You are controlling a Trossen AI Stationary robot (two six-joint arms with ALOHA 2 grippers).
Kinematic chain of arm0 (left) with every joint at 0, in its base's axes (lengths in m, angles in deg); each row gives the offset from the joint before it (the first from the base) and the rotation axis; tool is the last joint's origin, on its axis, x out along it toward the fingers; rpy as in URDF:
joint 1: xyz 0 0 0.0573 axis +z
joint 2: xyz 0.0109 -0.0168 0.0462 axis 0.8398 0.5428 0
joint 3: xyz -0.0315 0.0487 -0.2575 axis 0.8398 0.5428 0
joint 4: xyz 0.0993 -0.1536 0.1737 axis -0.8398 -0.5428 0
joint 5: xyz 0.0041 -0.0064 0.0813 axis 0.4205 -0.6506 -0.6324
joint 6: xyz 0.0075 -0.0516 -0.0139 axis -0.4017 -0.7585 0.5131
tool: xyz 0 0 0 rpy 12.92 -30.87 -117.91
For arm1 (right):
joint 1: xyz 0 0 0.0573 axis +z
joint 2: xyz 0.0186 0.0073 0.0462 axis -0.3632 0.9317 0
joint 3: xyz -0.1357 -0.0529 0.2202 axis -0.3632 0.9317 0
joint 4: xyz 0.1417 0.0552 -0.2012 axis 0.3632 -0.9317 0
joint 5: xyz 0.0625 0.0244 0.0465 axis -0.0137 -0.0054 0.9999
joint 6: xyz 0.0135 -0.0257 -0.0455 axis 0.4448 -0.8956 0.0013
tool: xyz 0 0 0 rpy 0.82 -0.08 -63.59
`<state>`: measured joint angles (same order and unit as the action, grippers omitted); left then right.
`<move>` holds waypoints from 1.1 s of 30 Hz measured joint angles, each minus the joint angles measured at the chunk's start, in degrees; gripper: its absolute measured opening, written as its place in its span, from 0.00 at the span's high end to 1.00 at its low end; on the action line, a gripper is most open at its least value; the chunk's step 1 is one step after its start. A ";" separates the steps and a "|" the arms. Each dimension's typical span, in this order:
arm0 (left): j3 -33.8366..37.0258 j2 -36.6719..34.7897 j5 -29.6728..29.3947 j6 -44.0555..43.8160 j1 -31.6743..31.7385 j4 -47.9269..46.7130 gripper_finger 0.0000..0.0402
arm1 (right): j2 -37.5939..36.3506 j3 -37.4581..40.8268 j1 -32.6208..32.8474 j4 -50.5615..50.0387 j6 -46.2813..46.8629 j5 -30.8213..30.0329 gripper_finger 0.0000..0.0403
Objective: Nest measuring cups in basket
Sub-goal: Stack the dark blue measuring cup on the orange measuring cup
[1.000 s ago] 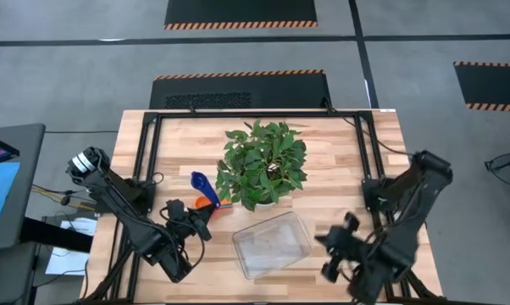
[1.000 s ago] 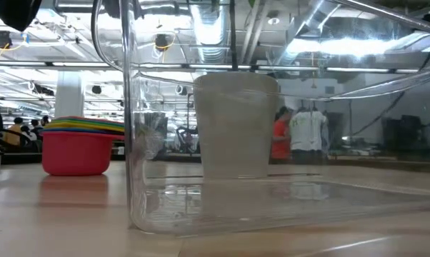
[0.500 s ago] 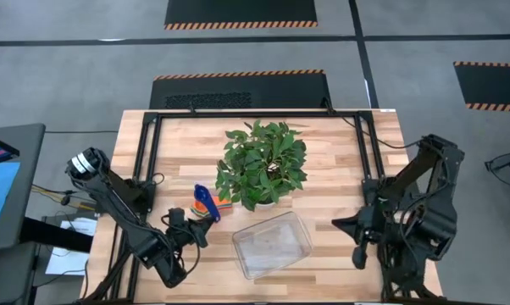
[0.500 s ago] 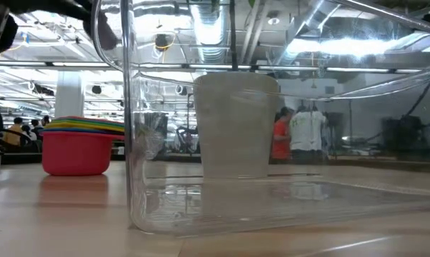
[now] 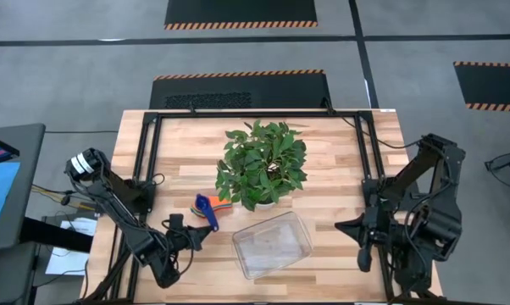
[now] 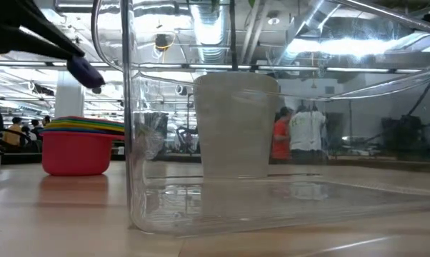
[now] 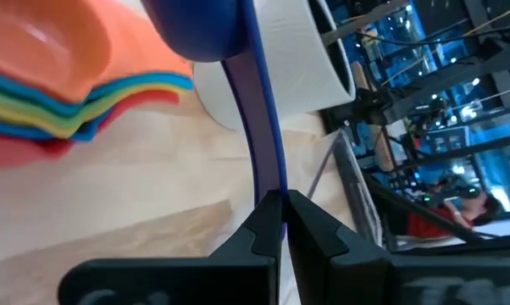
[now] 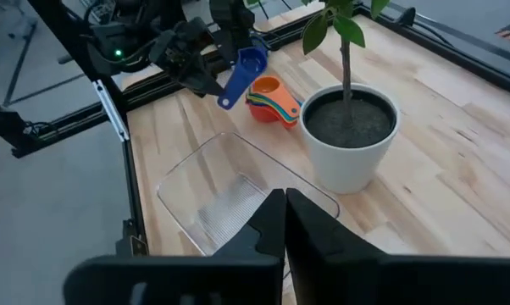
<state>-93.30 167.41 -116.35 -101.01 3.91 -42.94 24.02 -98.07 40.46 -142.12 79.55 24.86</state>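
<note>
A blue measuring cup (image 8: 246, 69) hangs tilted in the air just above the nested stack (image 8: 270, 99), orange uppermost, red apparently at the bottom. The clear basket (image 5: 272, 244) lies near them, apart.

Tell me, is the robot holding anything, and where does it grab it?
Yes. The left gripper holds the blue measuring cup by the end of its flat handle, above the stack of cups. The right gripper holds nothing.

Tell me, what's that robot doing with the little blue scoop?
The left gripper is pinching the blue measuring cup by its handle, holding it up above the stack of coloured cups beside the potted plant. The clear basket has nothing in it yet. The right gripper waits, shut, off to the side.
</note>
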 joint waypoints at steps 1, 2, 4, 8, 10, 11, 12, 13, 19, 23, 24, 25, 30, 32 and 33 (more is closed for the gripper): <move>0.33 0.00 0.17 -0.06 0.21 0.83 1.00 | 0.00 0.00 0.00 0.05 0.00 -0.02 0.93; 0.61 0.00 0.26 -0.05 0.46 1.33 1.00 | 0.00 0.00 -0.02 0.03 0.00 -0.04 0.94; 1.26 0.00 1.74 -0.07 1.29 2.15 1.00 | 0.00 0.00 -0.02 0.03 -0.04 -0.11 0.94; 2.19 0.00 5.05 -0.36 2.72 2.44 1.00 | 0.00 0.00 -0.02 0.03 -0.26 -0.11 0.96; 2.20 0.00 4.38 -0.31 2.92 2.50 1.00 | 0.00 0.00 0.00 0.03 -0.28 -0.11 0.96; 2.20 0.00 3.96 -0.29 2.95 2.37 1.00 | 0.00 0.00 -0.01 0.03 -0.28 -0.11 0.96; 2.20 0.00 3.93 -0.29 2.95 2.28 1.00 | 0.00 0.00 -0.02 0.03 -0.28 -0.11 0.95; 2.20 0.00 4.16 -0.27 2.95 2.12 1.00 | 0.00 0.00 0.00 0.03 -0.28 -0.10 0.95; 2.20 0.00 7.87 -0.14 2.95 0.60 1.00 | 0.00 0.00 -0.01 0.05 -0.29 -0.10 0.93; 2.20 0.00 8.23 -0.16 3.37 0.26 1.00 | 0.02 0.00 -0.02 0.20 -0.17 -0.09 0.94; 2.20 0.00 8.56 -0.14 3.53 0.15 1.00 | 0.02 0.00 -0.02 0.22 -0.12 -0.09 0.95; 2.20 0.00 8.85 -0.16 3.67 0.03 1.00 | 0.02 0.00 -0.02 0.24 -0.07 -0.09 0.95; 2.20 0.00 9.08 -0.22 3.74 -0.12 1.00 | 0.02 0.00 0.00 0.43 -0.02 -0.07 0.95; 2.20 0.00 9.08 -0.17 3.76 -0.14 1.00 | 0.02 0.00 0.04 0.56 -0.02 -0.05 0.95; 2.20 0.00 9.08 -0.13 3.75 -0.16 1.00 | 0.02 0.00 0.04 0.55 -0.01 0.02 0.94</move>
<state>-91.10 167.41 -107.28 -101.14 7.66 -43.10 24.04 -98.07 40.50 -141.57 79.54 24.88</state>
